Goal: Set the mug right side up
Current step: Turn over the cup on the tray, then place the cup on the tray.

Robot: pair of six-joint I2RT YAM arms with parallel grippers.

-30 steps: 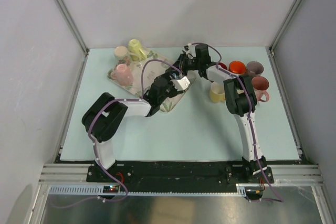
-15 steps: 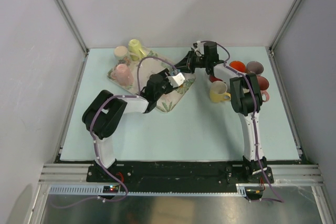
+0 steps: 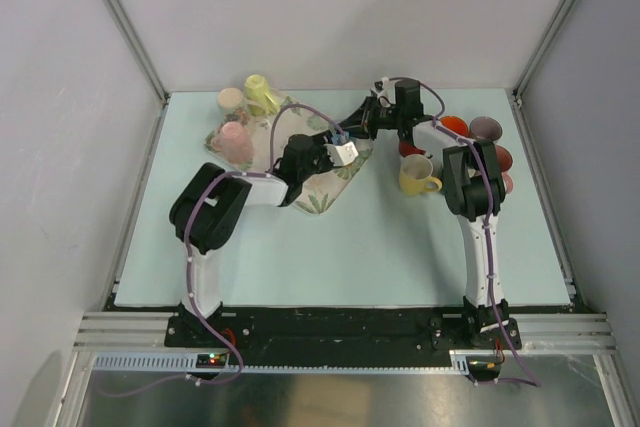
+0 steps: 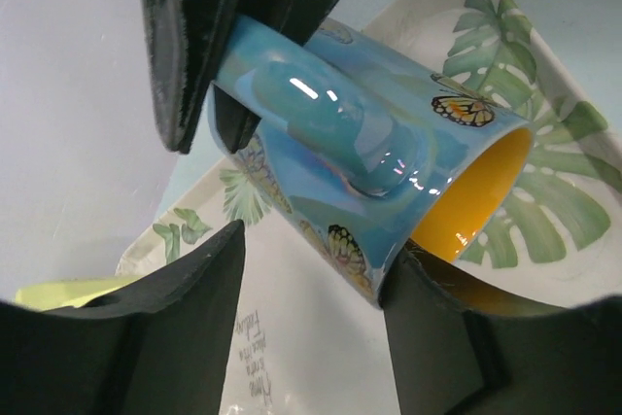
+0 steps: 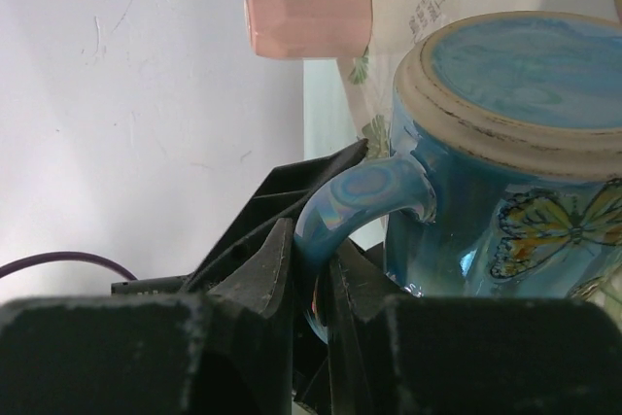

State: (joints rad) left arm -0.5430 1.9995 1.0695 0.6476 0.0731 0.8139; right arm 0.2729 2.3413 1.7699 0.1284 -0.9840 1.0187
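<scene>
- A pale mint-green table (image 3: 330, 257) fills the centre of the frame.
- A plain grey-white back wall (image 3: 330, 7) runs across the top, under even light.
- Aluminium posts (image 3: 120, 17) slant in the upper corners.
- A silver rail (image 3: 130, 329) runs along the bottom.

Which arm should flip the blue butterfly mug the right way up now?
Left, probably. The right tool is shut on the handle of the blue mug. The left tool is closing on the mug's body, so turning that wrist could bring the mug upright.

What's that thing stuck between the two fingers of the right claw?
The looped handle of the blue butterfly mug, pinched by the right claw. The right wrist view shows it best.
</scene>
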